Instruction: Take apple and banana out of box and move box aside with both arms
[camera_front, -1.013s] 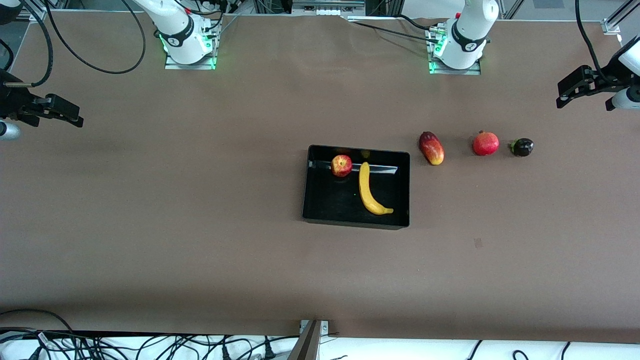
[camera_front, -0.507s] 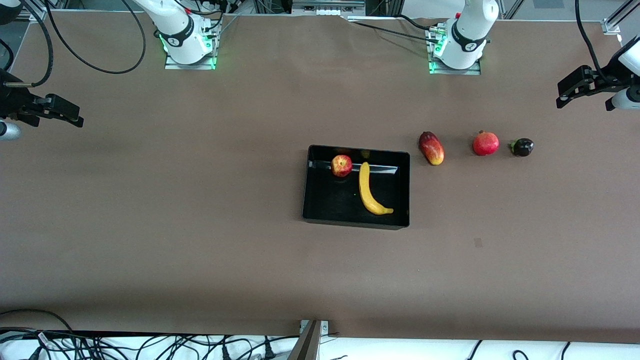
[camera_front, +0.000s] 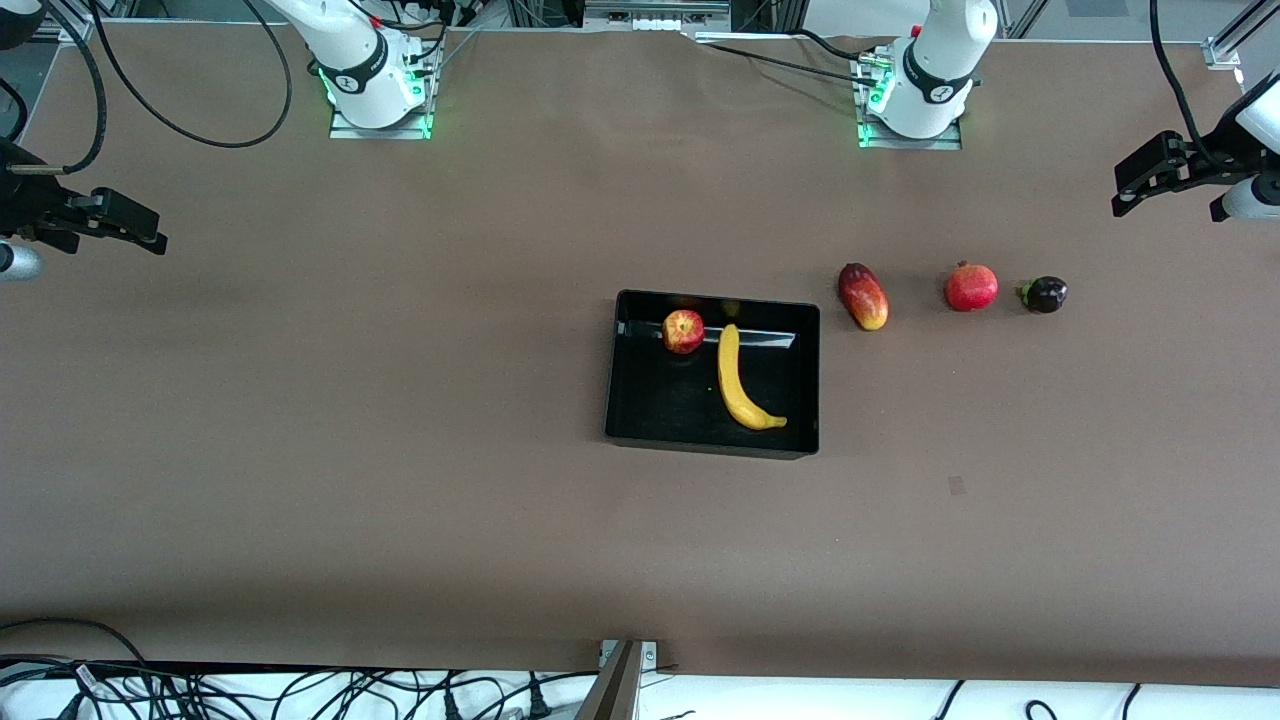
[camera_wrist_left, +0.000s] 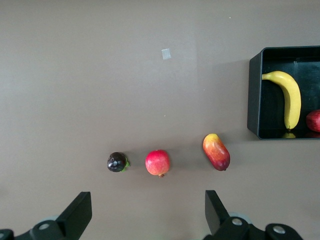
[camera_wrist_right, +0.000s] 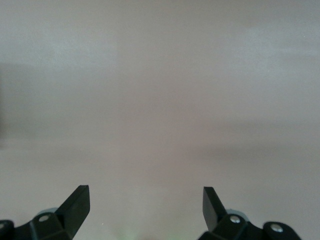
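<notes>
The black box (camera_front: 660, 405) sits mid-table with the apple (camera_front: 683, 331) and the banana (camera_front: 741, 380) lying inside it, side by side. My left gripper (camera_front: 1140, 185) hangs open over the left arm's end of the table, well clear of the box. In the left wrist view its open gripper (camera_wrist_left: 147, 200) holds nothing, and the box (camera_wrist_left: 254, 95), banana (camera_wrist_left: 291, 97) and apple (camera_wrist_left: 315, 120) show at the edge. My right gripper (camera_front: 125, 222) waits open over the right arm's end. In its own view the right gripper (camera_wrist_right: 146, 195) has only bare table under it.
A mango (camera_front: 863, 296), a pomegranate (camera_front: 971, 287) and a small dark purple fruit (camera_front: 1045, 294) lie in a row beside the box toward the left arm's end. Cables run along the table's near edge.
</notes>
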